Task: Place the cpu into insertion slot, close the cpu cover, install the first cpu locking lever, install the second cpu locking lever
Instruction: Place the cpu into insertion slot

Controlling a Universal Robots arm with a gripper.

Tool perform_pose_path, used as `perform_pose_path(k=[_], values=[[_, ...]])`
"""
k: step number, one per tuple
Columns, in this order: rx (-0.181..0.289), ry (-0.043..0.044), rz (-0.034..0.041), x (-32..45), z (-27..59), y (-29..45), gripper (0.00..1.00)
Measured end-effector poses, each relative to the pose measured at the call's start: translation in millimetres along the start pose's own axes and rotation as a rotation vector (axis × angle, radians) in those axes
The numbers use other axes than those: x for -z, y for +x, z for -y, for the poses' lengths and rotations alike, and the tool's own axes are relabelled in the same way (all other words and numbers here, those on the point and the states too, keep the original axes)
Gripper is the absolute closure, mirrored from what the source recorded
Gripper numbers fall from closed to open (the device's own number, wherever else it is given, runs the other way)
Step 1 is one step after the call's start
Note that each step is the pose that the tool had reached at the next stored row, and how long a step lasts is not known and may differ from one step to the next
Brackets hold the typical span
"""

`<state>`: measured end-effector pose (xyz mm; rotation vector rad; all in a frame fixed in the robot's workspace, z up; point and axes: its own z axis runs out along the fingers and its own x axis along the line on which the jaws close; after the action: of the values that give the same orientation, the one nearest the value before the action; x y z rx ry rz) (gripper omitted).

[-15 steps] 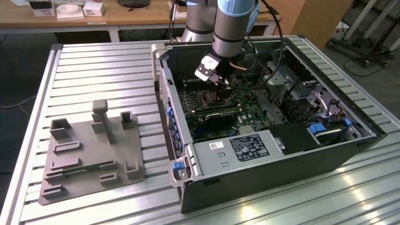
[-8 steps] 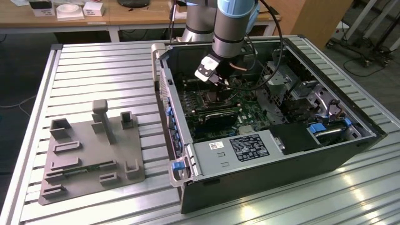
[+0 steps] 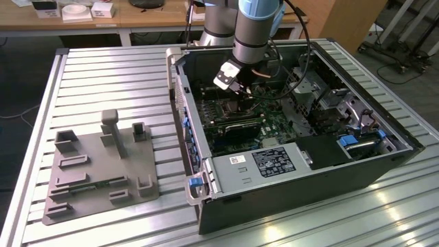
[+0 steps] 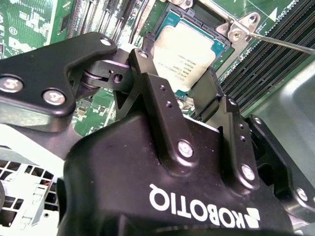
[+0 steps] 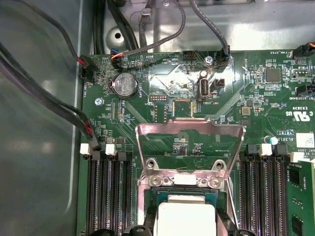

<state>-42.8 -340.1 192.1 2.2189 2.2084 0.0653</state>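
My gripper reaches down into the open computer case over the green motherboard. In both wrist views the cpu, a pale silvery square, lies between my two black fingers, which press on its opposite edges. It hangs right over the insertion slot, whose rim frames it; I cannot tell whether it is seated or just above. The cpu cover, a silvery window frame, stands swung open behind the slot. A thin metal locking lever sticks out beside the slot's hinge.
Long black memory slots flank the socket on both sides. Black cables run along the case wall, near a coin battery. A grey fixture plate lies on the slatted table, beside the case on the exterior view's left.
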Motion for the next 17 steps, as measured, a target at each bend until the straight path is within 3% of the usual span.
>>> perform_pose_path(k=[17], values=[[0.000,0.0001,-0.0041,-1.7,0.0,-0.1,0.46]])
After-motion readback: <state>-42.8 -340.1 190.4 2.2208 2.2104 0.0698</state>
